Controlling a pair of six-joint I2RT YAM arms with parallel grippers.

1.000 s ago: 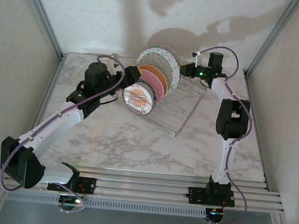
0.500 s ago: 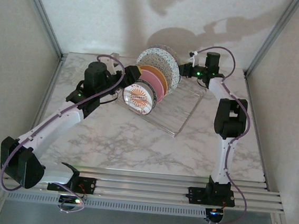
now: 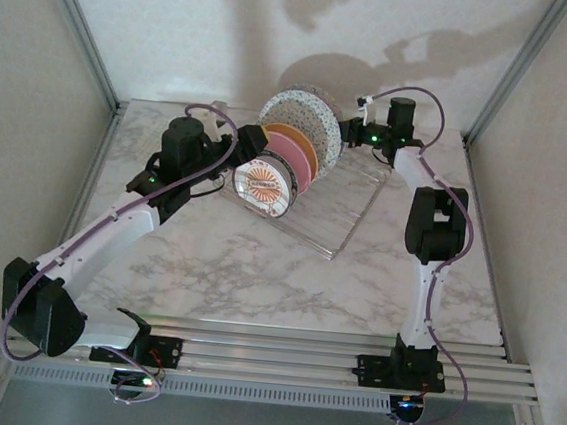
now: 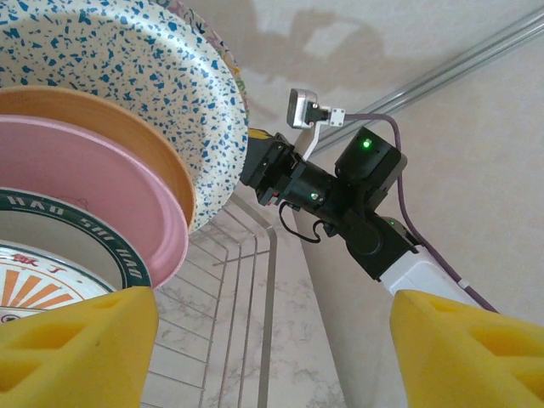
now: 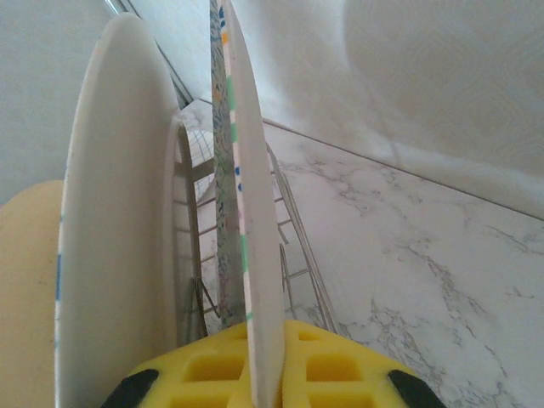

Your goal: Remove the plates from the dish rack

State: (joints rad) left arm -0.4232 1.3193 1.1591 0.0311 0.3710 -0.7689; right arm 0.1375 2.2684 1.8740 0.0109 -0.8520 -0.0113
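The dish rack (image 3: 350, 204) stands at the back of the marble table with plates upright in a row. From front to back they are a white emblem plate (image 3: 263, 185), a green-rimmed plate, a pink plate (image 3: 295, 160), an orange plate (image 3: 283, 137) and a blue-speckled plate (image 3: 297, 121). Behind them stands a multicolour-speckled plate (image 3: 324, 100). My right gripper (image 3: 342, 133) is shut on that rearmost plate's rim (image 5: 246, 212), its yellow pads (image 5: 340, 365) pressed on both sides. My left gripper (image 4: 272, 357) hangs open beside the front plates (image 4: 85, 195), its fingers (image 4: 467, 348) holding nothing.
The rack's wire floor (image 4: 268, 280) to the right of the plates is bare. Metal frame posts (image 3: 80, 27) and white walls close in the table at back and sides. Marble tabletop (image 3: 258, 270) lies open in front of the rack.
My right gripper has shut on the rearmost plate's rim and edged slightly left. The left arm has stayed still.
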